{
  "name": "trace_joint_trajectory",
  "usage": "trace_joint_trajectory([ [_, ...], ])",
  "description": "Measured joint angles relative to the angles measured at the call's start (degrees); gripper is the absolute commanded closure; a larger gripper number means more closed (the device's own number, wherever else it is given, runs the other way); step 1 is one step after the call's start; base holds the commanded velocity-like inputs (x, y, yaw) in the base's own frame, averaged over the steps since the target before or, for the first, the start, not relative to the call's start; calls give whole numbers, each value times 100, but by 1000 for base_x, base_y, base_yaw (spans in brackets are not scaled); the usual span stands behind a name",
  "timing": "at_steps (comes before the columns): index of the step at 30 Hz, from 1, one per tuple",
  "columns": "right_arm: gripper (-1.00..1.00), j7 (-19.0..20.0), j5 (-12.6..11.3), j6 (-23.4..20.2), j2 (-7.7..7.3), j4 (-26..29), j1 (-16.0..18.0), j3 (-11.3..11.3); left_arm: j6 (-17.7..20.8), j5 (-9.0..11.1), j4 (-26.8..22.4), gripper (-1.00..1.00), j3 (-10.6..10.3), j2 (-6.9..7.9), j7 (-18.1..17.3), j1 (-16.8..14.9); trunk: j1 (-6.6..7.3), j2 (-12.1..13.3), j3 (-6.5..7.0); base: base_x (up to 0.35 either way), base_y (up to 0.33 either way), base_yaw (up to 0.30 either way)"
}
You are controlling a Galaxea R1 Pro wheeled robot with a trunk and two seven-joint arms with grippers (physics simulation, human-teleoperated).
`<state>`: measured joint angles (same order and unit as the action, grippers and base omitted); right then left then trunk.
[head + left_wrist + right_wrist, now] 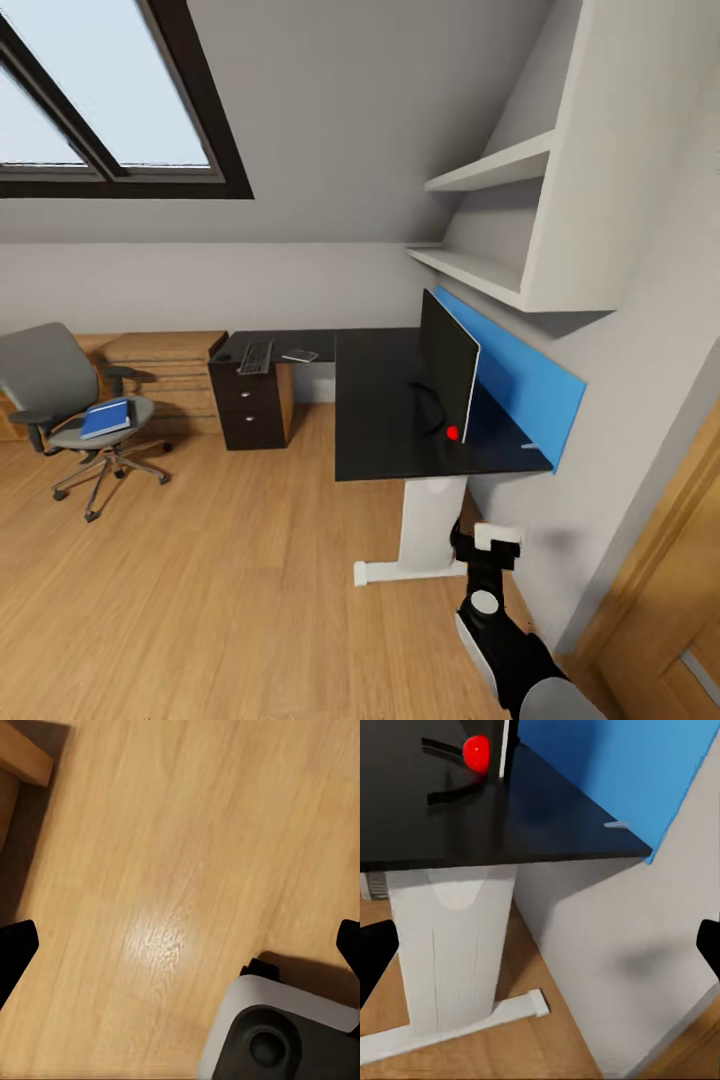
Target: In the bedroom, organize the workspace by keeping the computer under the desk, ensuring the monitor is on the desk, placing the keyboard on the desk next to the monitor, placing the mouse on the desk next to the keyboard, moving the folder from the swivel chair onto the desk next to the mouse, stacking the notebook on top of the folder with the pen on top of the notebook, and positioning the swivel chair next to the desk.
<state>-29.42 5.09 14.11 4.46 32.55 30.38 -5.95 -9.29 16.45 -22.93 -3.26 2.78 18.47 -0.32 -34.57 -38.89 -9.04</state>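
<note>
From the head camera I look across the bedroom with its plank floor [230,590] and the dark-framed skylight [110,110] at eleven o'clock. The black desk [385,420] sits just right of centre, its white leg [430,520] at five o'clock of the top and the bright blue back panel [520,385] along its right edge against the grey wall. The monitor [450,365] stands upright on the desk, seen nearly edge-on, with a small red dot [452,432] near its foot. At ten o'clock from the monitor, on the far arm of the desk, the keyboard [256,357] lies above a black drawer cabinet [250,410], and a small dark flat pad, probably the notebook [300,355], lies just right of it. The swivel chair [60,390] stands well apart at nine o'clock, with the blue folder [106,417] resting on its seat. Two white shelves [490,215] hang at one o'clock. My right arm [500,620] shows at five o'clock; its wrist camera faces the desk leg, and the right gripper [540,952] has its dark fingertips [375,952] spread wide, released. The left gripper [180,952] is likewise spread apart over bare floor, beside part of the robot's white base [277,1035].
</note>
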Motion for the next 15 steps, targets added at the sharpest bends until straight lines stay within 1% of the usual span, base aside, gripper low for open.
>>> trace_joint_trajectory([
  [1,-100,229,-102,-5,-11,-246,-3,20,-24,28,-11,-100,0,1,1,0,1,1,0,-43,42,0],
  [2,-100,305,-145,-6,-14,-348,0,27,-44,35,-14,-100,0,0,0,0,1,1,0,-28,115,0],
  [4,-100,577,-372,-6,-15,-757,-2,41,-169,54,-23,-100,1,-6,1,0,1,1,0,-16,195,0],
  [5,-100,643,-425,1,-13,-881,0,42,-205,58,-23,-100,3,-7,1,0,1,1,0,-9,241,0],
  [6,-100,772,-509,48,-2,-1154,-3,51,-257,62,-25,-100,3,-8,1,0,1,1,-1,-7,254,0],
  [7,-100,835,-537,95,5,-1326,-2,48,-275,64,-24,-100,3,-8,1,0,1,1,-1,-5,272,0],
  [8,-100,945,-583,235,20,-1674,-4,54,-302,67,-26,-100,2,-9,1,0,1,1,-1,-4,279,0],
  [10,-100,1034,-607,428,37,-2050,-3,51,-321,69,-25,-100,3,-9,1,0,1,0,-1,-2,287,0],
  [11,-100,1096,-630,639,49,-2389,-4,61,-329,70,-23,-100,2,-10,1,0,1,1,-1,0,303,16],
  [12,-100,1188,-648,1350,67,-3064,-38,42,-349,71,-20,-100,6,-17,2,0,2,0,-1,0,304,68],
  [13,-100,1203,-663,1465,70,-3272,-67,72,-351,72,-20,-100,8,-14,2,0,2,0,-1,0,304,134],
  [15,-100,1209,-660,1554,89,-3341,-112,60,-356,77,-19,-100,13,-12,7,0,2,0,0,0,305,178],
])
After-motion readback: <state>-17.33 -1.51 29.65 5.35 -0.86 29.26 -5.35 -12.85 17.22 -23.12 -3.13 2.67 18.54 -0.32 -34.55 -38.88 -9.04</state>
